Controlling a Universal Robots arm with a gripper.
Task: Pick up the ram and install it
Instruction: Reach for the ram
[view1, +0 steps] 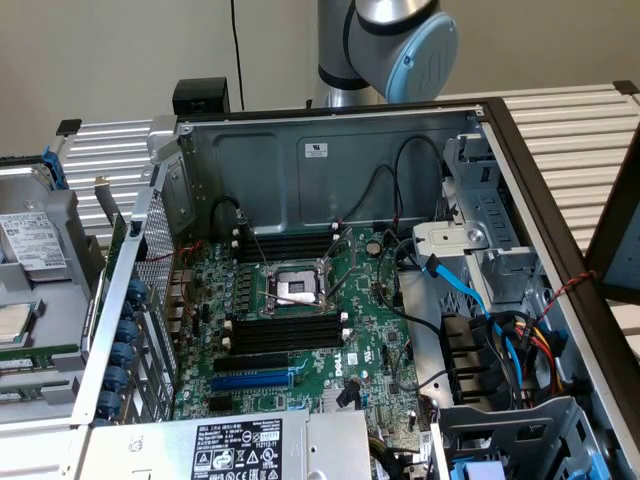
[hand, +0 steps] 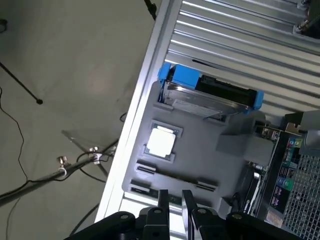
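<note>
Item: ram (view1: 35, 353) (hand: 175, 180). Thin green stick lying edge-up in a groove of a grey tray (view1: 70, 250) (hand: 235, 137), outside the computer case (view1: 330, 150), at the exterior view's left. A second green strip lies in the next groove, nearer the camera.

Same tray: square silver processor (view1: 12, 322) (hand: 161, 141) just beside the ram; hard drive in a blue caddy (view1: 30, 240) (hand: 210, 95) farther along.

Gripper (hand: 175, 205): over the tray's edge by the grooves, fingers parted with a narrow gap, holding nothing and clear of the ram.

Case interior: green motherboard (view1: 370, 345); processor socket (view1: 295, 290) at centre, bare; black memory slots (view1: 285, 333) on its near and far sides, all vacant; blue expansion slot (view1: 250, 381) nearer still. Black cables droop over the far slots; a blue cable (view1: 460, 285) runs at the exterior view's right. Power supply (view1: 235, 450) in the foreground.

Robot arm (view1: 400, 40): behind the case's far wall.
</note>
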